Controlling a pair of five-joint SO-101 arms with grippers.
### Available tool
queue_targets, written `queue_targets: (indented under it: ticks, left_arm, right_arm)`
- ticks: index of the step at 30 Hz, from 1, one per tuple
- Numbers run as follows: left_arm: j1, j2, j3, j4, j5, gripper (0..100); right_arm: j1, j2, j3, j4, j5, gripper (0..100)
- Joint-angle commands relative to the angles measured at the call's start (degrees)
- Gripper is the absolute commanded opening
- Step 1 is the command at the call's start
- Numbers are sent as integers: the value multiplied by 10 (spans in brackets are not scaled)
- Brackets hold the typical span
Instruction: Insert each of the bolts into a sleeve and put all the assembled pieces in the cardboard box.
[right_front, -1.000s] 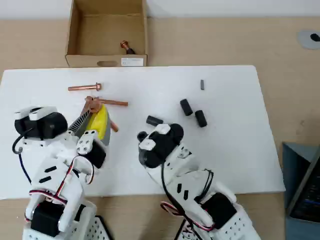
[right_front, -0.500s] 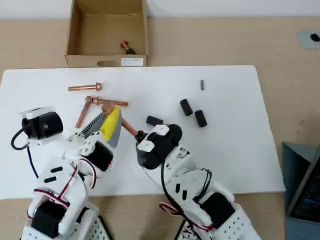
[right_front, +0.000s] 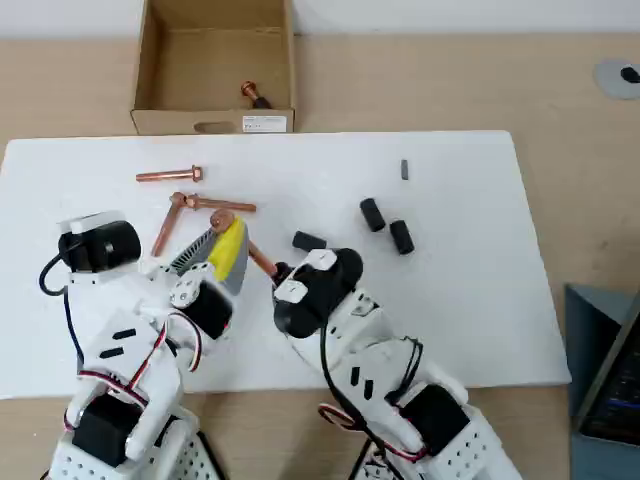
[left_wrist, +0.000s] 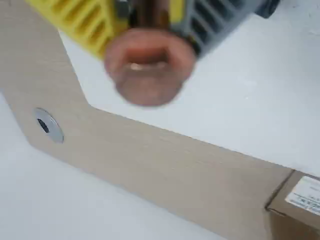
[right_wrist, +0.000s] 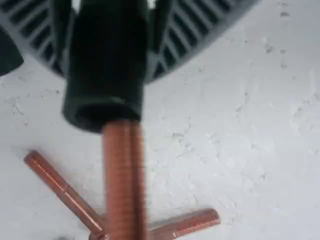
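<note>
My left gripper (right_front: 214, 243) clamps a copper bolt (right_front: 258, 258) near its head, tip at the mouth of the black sleeve (right_wrist: 105, 75) pinched by my right gripper (right_front: 287, 272) above the white mat (right_front: 450, 300), and I judge both rigid, light and slippery, best gripped mid-body.

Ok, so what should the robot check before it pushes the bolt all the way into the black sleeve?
1. Left gripper has the bolt: ok, shut on it just behind the head.
2. Right gripper has the sleeve: ok, shut around it.
3. Bolt lined up with the sleeve: ok, its threaded end meets the sleeve's open end.
4. How far the bolt has gone in: cannot tell.
5. Room in the box: ok, just one finished piece lies inside.
</note>
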Motion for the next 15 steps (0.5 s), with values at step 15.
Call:
queue_targets:
  ticks: [15]
  left_arm:
    - [43, -4, -2, -7, -63, 2]
  right_arm:
    - [-39, -68, -10, -16, 4, 9]
